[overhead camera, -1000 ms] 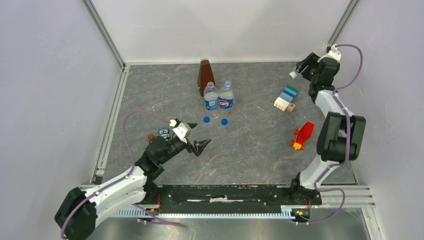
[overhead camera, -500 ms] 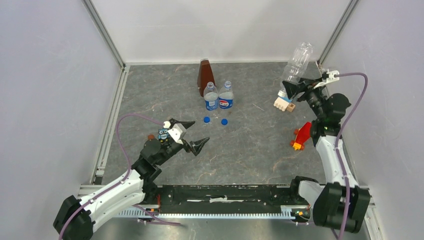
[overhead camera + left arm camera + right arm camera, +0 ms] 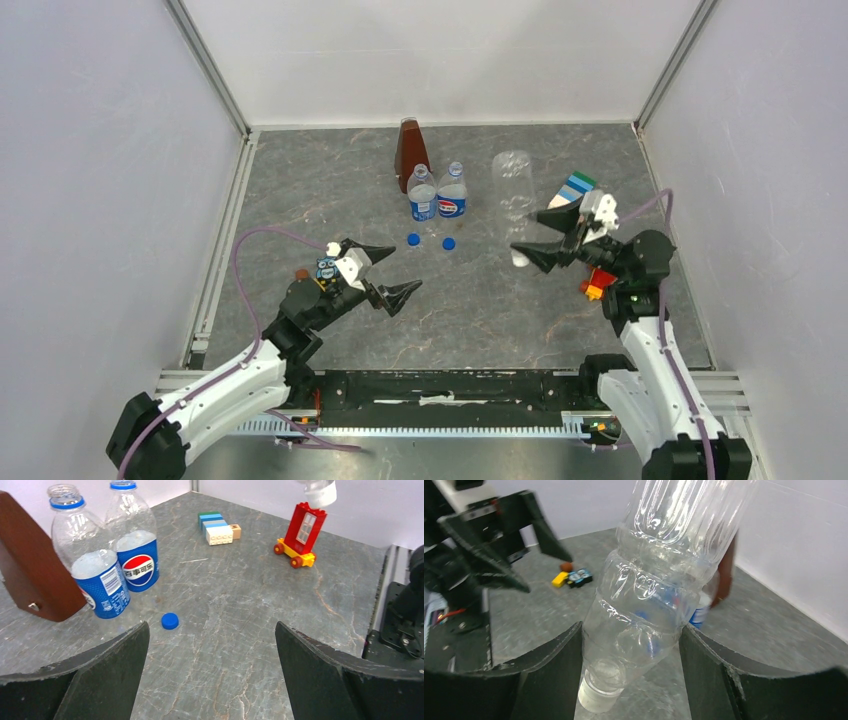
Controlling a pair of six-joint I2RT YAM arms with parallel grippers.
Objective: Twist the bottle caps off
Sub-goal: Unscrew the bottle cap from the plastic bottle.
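A: Where's the last capped one?
B: The unlabelled clear bottle point(image 3: 649, 595) is clamped between the right fingers point(image 3: 539, 675), tilted neck-down. Its white cap point(image 3: 596, 700) pokes out just below the fingertips. The grip is on the shoulder, just above the neck.
A: Handling?
B: It looks empty, so light. The wall is thin and will likely dent if squeezed mid-body. Smooth plastic, so it may spin in the grip once torque goes on. The shoulder by the neck is probably the stiffest spot, so I'd hold there. The cap is tiny; pinch it across the rim.
A: Left side?
B: The left fingers point(image 3: 90, 680) are spread wide with nothing between them. Two blue caps point(image 3: 448, 242) lie loose on the counter point(image 3: 240, 630) ahead of the fingertips. The Pepsi bottles point(image 3: 132, 555) stand touching each other, ahead and to the left. The nearer one's neck is bare.
A: Any text?
B: The blue labels carry the Pepsi globe and "百事可乐". The nearer label also has a white printed panel, too small to read. Nothing on the held bottle.
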